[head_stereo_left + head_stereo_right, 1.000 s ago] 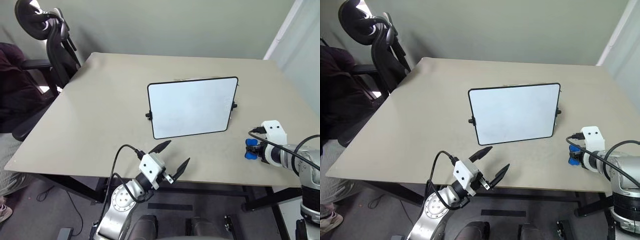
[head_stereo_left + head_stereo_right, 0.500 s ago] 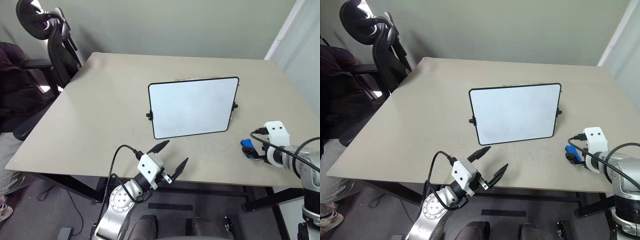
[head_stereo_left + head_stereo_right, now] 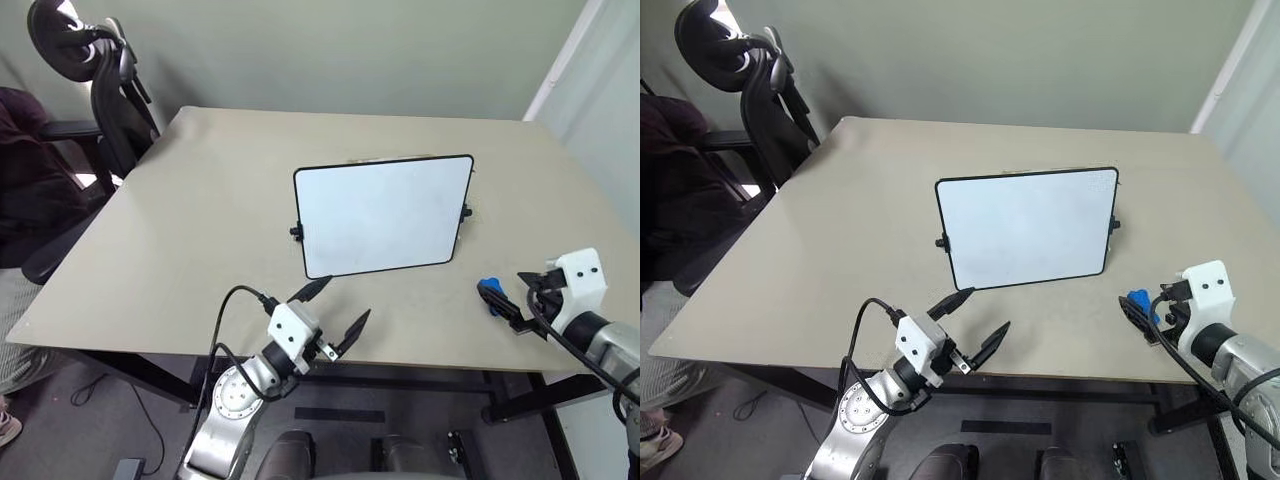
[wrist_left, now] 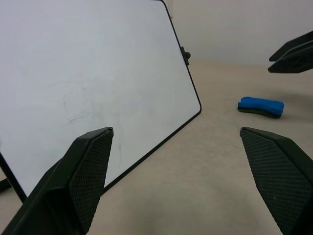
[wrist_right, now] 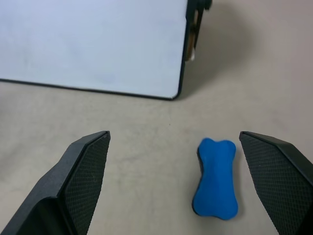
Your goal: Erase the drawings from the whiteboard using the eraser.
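On the bench point(image 3: 200, 230), the eraser point(image 5: 215, 177) now lies released; my right hand point(image 3: 520, 300) gapes apart, whiteboard point(image 3: 383, 213) wiped clean, task apparently done.

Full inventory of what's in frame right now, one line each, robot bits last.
whiteboard: 1, white with thin black rim, standing near the table's middle, face wiped with faint smudges.
eraser: 1, bright blue, lying on the table to the right of the whiteboard, apart from it.
table: 1, beige, carries the whiteboard and eraser.
office chair: 1, black, beyond the table's far left corner.
left gripper: 1, black fingers on white housing, open, at the table's near edge.
right gripper: 1, black fingers, open, just above the eraser, not holding it.
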You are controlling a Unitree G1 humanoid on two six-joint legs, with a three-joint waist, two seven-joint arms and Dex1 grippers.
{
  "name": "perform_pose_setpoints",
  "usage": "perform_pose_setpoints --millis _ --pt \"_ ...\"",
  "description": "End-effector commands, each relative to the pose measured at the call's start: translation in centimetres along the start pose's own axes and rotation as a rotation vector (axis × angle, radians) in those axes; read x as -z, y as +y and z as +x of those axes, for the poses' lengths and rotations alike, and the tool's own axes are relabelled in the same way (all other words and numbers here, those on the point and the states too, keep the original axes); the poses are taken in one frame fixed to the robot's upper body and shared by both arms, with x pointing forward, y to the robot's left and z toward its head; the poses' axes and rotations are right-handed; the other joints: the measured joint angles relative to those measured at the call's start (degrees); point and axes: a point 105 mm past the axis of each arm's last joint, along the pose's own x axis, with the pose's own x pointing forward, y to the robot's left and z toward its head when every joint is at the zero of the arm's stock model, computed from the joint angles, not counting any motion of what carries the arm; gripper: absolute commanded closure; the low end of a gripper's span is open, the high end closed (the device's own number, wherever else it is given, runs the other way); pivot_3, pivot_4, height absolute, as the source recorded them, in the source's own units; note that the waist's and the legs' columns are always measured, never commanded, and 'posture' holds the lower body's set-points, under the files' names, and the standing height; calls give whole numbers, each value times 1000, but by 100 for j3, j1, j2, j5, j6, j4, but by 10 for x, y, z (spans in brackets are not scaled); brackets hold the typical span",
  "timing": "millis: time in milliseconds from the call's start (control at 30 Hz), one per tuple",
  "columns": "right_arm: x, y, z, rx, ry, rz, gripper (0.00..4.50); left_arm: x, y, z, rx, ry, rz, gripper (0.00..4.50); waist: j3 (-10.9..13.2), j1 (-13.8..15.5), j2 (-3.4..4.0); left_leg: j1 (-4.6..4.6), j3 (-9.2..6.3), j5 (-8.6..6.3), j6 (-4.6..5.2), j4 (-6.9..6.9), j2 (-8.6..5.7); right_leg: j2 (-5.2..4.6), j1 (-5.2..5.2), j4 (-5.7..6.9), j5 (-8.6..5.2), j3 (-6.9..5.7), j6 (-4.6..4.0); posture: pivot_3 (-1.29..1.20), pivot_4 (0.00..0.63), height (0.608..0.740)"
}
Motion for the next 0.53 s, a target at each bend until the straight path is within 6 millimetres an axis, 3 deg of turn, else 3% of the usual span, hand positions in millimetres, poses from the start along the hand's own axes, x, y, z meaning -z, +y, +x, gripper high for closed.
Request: perform_pose_setpoints --millis 33,533 --pt "-8 9 1 -50 -61 -33 23 -10 5 -1 -21 -36 21 0 0 -4 0 0 0 0 0 0 0 0 0 0 0 0 0 0 150 730" --pt "-2 16 1 -77 -97 -60 23 -20 -4 -6 -9 -41 51 0 -3 0 -3 0 -1 -3 -3 2 0 0 10 0 -9 -2 1 0 150 730"
